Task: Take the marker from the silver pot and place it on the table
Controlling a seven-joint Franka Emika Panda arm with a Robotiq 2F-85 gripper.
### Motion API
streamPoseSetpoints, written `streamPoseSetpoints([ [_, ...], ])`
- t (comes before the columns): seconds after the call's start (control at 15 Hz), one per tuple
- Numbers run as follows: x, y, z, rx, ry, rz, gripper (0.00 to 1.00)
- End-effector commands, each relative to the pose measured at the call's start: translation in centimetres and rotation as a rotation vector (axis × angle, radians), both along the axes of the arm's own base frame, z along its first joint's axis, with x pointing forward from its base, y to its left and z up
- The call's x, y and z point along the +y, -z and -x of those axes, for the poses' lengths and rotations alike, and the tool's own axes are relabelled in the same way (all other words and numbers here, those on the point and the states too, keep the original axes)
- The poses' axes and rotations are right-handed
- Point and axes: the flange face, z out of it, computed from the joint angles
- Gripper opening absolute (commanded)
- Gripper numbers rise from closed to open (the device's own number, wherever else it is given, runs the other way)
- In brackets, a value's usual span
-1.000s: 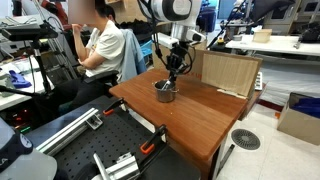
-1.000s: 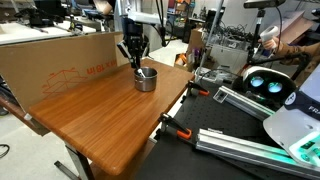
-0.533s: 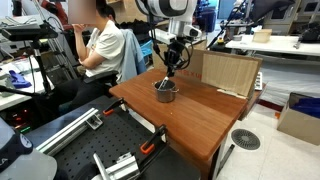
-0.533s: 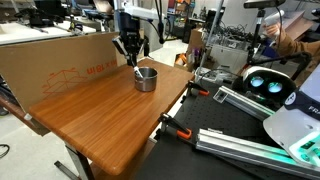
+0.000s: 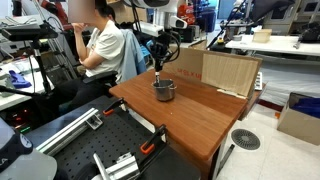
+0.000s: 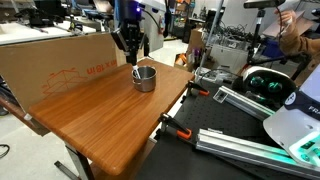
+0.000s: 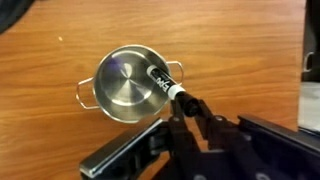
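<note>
The gripper (image 7: 185, 103) pinches the marker (image 7: 160, 81) by one end, above the pot (image 7: 118, 90). The marker looks light, stiff and maybe slippery.

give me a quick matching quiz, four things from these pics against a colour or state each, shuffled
Things:
1. marker
2. silver pot
3. table
4. cardboard

States:
a. reddish-brown wood
b. tan, upright beside the table
c. gripped by the pincer, above the pot
d. shiny grey, nothing inside

Pairs: 1-c, 2-d, 3-a, 4-b
</note>
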Motion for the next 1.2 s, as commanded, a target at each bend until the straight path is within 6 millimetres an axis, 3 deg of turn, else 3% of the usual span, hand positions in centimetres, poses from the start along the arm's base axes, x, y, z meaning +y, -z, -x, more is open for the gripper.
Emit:
streamPoseSetpoints([
  [0.0, 2.0, -1.0, 2.9, -0.058, -0.035, -0.005, 0.05],
  [0.4, 2.3, -2.5, 5.8, -0.127, -0.038, -0.019, 0.05],
  [1.13, 2.9, -5.9, 9.4, -0.172, -0.071, -0.098, 0.05],
])
